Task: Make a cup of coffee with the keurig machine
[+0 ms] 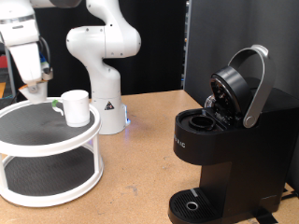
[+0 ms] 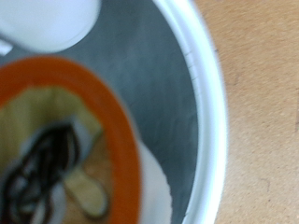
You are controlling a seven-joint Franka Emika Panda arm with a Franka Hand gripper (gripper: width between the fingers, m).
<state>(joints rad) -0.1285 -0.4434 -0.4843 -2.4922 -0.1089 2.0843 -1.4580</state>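
Open-lidded keurig machine (image 1: 224, 140), cup (image 1: 76, 107) on stand (image 1: 47, 154)

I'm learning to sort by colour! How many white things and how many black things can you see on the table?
White: 3 - the cup, the round two-shelf stand and the robot arm.
Black: 1 - the coffee machine, with its lid up.
Total: 4
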